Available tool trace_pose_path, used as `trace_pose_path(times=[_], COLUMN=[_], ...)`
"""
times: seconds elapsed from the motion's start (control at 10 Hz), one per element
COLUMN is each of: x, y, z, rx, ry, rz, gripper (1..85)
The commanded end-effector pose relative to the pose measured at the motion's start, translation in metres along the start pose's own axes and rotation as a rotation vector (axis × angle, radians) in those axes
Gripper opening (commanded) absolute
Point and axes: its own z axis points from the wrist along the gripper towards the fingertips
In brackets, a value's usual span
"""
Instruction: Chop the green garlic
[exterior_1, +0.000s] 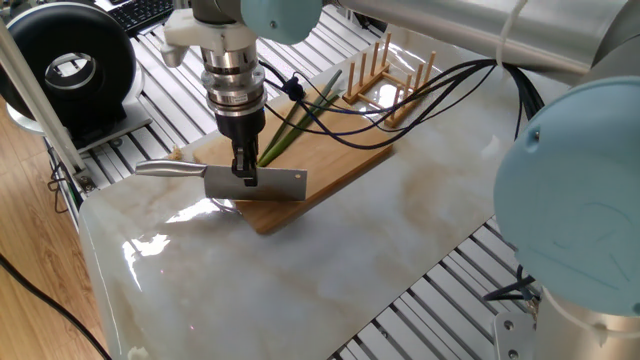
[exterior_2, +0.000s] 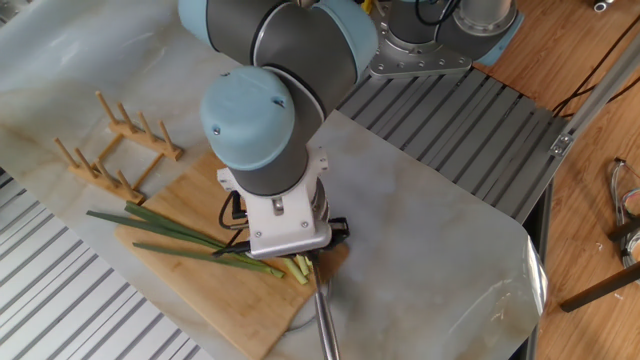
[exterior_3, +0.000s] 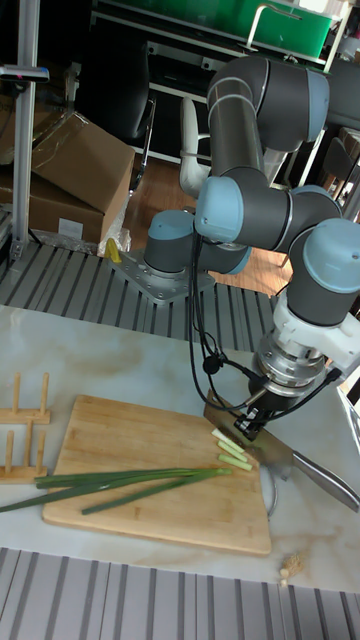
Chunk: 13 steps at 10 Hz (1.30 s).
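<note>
Green garlic is lying along the wooden cutting board, pale end by a few cut pieces at the right in the tall view. The gripper is clamping a cleaver by its spine, blade hanging over the board's near corner. Risk, I'd say: the stalks are lying loose, so a chop landing off the stems could roll them or nudge the board. No readable writing is showing anywhere.
</note>
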Motion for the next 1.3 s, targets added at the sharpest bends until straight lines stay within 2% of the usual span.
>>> trace_pose_path(times=[0.0,0.2,0.5,0.7,0.9,1.0,1.2], x=[0.002,-0.005,0.002,0.005,0.004,0.006,0.008], y=[-0.008,0.003,-0.002,0.003,0.007,0.006,-0.001], z=[-0.02,-0.02,-0.019,-0.014,-0.008,-0.007,-0.006], rx=[0.018,-0.01,0.004,-0.023,-0.055,-0.057,-0.029], ry=[0.017,-0.007,0.015,0.016,-0.004,0.0,0.01], rz=[-0.038,-0.029,-0.029,-0.048,-0.081,-0.096,-0.115], gripper=[1.3,1.3,1.3,1.3,1.3,1.3,1.3])
